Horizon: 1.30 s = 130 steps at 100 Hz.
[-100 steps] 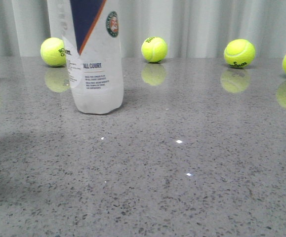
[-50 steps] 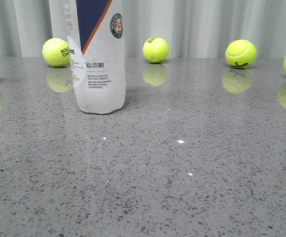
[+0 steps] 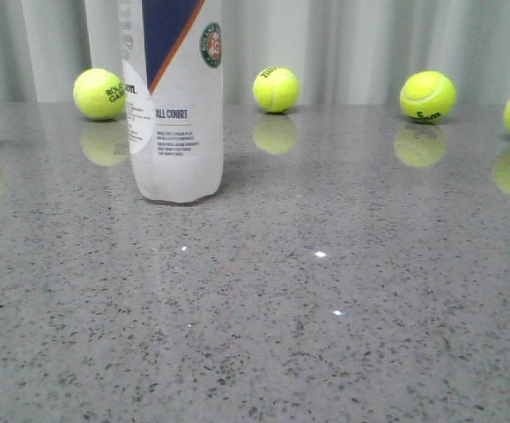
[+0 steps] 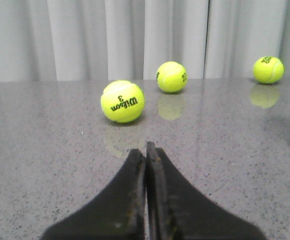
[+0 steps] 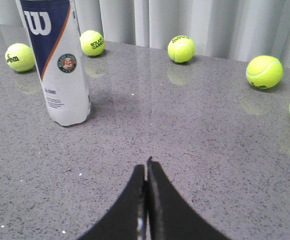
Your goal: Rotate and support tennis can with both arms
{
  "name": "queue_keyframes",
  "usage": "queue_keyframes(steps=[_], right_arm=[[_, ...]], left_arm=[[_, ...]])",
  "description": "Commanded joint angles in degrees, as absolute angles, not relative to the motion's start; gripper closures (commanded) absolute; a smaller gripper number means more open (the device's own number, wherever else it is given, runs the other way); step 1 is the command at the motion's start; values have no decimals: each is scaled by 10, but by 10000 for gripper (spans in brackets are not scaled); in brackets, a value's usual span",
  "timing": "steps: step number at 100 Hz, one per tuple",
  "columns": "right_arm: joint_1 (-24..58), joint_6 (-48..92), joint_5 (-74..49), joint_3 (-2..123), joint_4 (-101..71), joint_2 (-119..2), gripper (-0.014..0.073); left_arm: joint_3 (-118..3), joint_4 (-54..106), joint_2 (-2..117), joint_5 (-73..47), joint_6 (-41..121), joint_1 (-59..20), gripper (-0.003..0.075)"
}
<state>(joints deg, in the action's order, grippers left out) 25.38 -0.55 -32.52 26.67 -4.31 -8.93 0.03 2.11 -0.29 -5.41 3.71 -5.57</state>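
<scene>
Only the gripper fingers show. The left gripper (image 4: 146,150) at the lower centre of its wrist view is two matte black, blade-like fingers (image 4: 119,200), broad below and narrowing to a point, with scuffed inner edges. The right gripper (image 5: 147,165) looks alike: black, smooth, tapering, a thin pale seam between.

The tennis can (image 3: 177,106) reads "ALL COURT"; a ball (image 4: 122,101) reads "Wilson 3".

left gripper (image 4: 147,150) fingers pressed together | three tennis balls (image 4: 122,101) on grey table (image 4: 44,140)
</scene>
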Motion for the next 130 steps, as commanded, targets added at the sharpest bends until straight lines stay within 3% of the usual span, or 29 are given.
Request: queue_keyframes(steps=[1,106,130], right_arm=[[252,-6,-285,280,-38,-97,655],[252,-6,-288,280,-38,-98,655],[239,-6,-179,245,-32,-98,655]], left_arm=[[26,21,-17,-45,31,-44,739],[26,21,-23,-57,31,-45,739],[26,21,-23,-57,31,-45,739]])
